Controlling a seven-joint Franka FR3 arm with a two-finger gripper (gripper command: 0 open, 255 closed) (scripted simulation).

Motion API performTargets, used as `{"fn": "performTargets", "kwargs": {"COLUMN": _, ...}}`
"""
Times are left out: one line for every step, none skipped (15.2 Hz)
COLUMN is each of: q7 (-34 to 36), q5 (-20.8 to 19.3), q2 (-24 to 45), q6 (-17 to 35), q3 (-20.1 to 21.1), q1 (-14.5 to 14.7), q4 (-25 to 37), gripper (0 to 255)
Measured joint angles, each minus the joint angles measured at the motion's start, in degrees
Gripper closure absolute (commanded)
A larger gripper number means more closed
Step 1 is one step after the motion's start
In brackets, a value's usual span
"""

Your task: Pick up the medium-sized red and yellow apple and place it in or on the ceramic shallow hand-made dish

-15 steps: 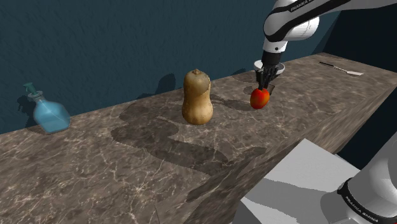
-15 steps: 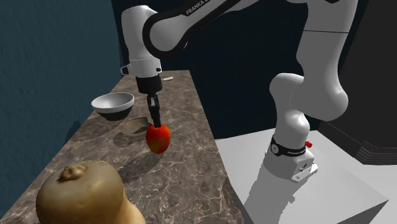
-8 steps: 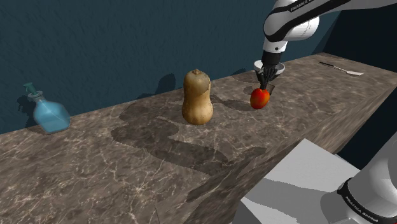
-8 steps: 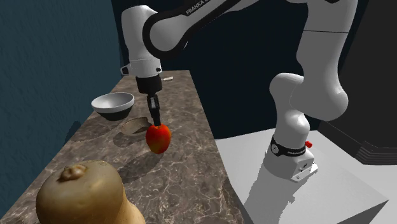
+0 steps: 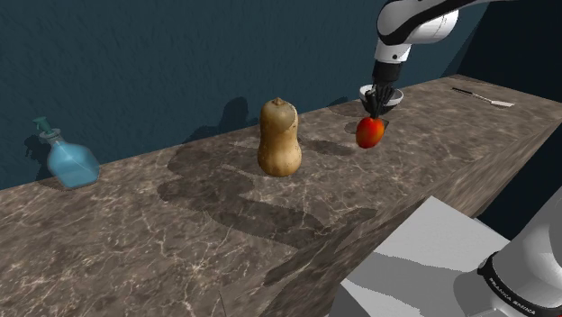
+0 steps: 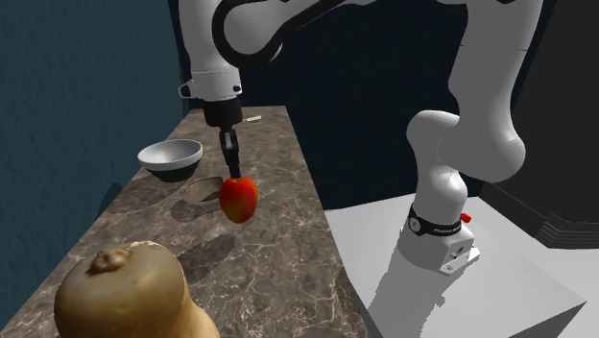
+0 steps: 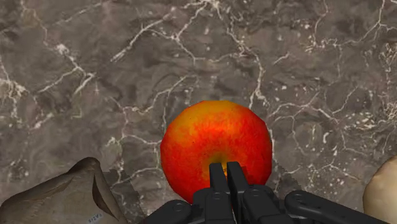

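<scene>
the gripper [image 5: 374, 113] [image 6: 230, 174] [image 7: 224, 167] is clenched on the top of the apple [image 5: 368, 132] [image 6: 237, 198] [image 7: 213, 143], its two black fingers nearly together at the fruit's dimple. the red and yellow apple hangs from it in the upper right of the shoulder view. in the second exterior view it looks clear of the surface, with its shadow lower on the stone.

the bench [image 5: 180, 234] [image 6: 288, 250] [image 7: 95, 76] is a long slab of dark brown marble with pale veins. behind it runs a dark teal wall [image 5: 135, 63]. the grey box stand [image 5: 423, 261] [image 6: 499, 288] fills the lower right of both outer views.

on the bench, a tan butternut squash [image 5: 280, 137] [image 6: 125, 293] stands upright at the centre of the shoulder view. it is cut off at the bottom left of the second exterior view. a blue glass bottle [image 5: 70, 160] sits far left by the wall. a grey bowl [image 6: 171, 154] rests near the far end. the shallow brownish dish [image 6: 200, 190] [image 7: 63, 197] lies between bowl and apple, just beside the apple and partly hidden by it. a small pale flat thing [image 5: 484, 97] [image 6: 252, 119] lies at the bench's far end, too small to name.

in the wrist view a pale rounded shape [image 7: 383, 191] is cut by the lower right edge; i cannot tell what it is.

"franka emika" reads on the arm's base [image 5: 509, 284]. a tiny label on the dish is unreadable.
</scene>
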Motion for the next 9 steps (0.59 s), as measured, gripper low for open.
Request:
{"fn": "performTargets", "kwargs": {"q7": 0.26, "q5": -0.17, "q2": -0.50, "q6": -0.75, "q3": 0.09, "q1": 0.05, "q4": 0.28, "gripper": 255}}
{"fn": "performTargets", "kwargs": {"q7": 0.37, "q5": -0.30, "q2": -0.86, "q6": -1.34, "q3": 0.12, "q1": 0.04, "q4": 0.55, "gripper": 255}}
{"fn": "performTargets", "kwargs": {"q7": 0.29, "q5": -0.29, "q2": -0.77, "q6": -2.17, "q3": 0.07, "q1": 0.01, "q4": 1.45, "gripper": 255}}
{"fn": "performTargets", "kwargs": {"q7": 0.47, "q5": -0.43, "q2": -1.17, "q6": -2.94, "q3": 0.12, "q1": 0.02, "q4": 1.85, "gripper": 255}}
{"fn": "performTargets", "kwargs": {"q7": 0.58, "q5": -0.51, "q2": -1.37, "q6": -3.75, "q3": 0.16, "q1": 0.03, "q4": 2.47, "gripper": 255}}
{"fn": "performTargets", "kwargs": {"q7": 0.65, "q5": -0.51, "q2": -1.35, "q6": -4.41, "q3": 0.18, "q1": 0.05, "q4": 3.16, "gripper": 255}}
{"fn": "performTargets", "kwargs": {"q7": 0.68, "q5": -0.61, "q2": -1.62, "q6": -5.28, "q3": 0.17, "q1": 0.02, "q4": 3.77, "gripper": 255}}
{"fn": "performTargets", "kwargs": {"q7": 0.69, "q5": -0.67, "q2": -1.74, "q6": -6.06, "q3": 0.15, "q1": -0.01, "q4": 4.44, "gripper": 255}}
{"fn": "performTargets", "kwargs": {"q7": 0.83, "q5": -0.73, "q2": -1.95, "q6": -6.72, "q3": 0.21, "q1": 0.02, "q4": 4.90, "gripper": 255}}
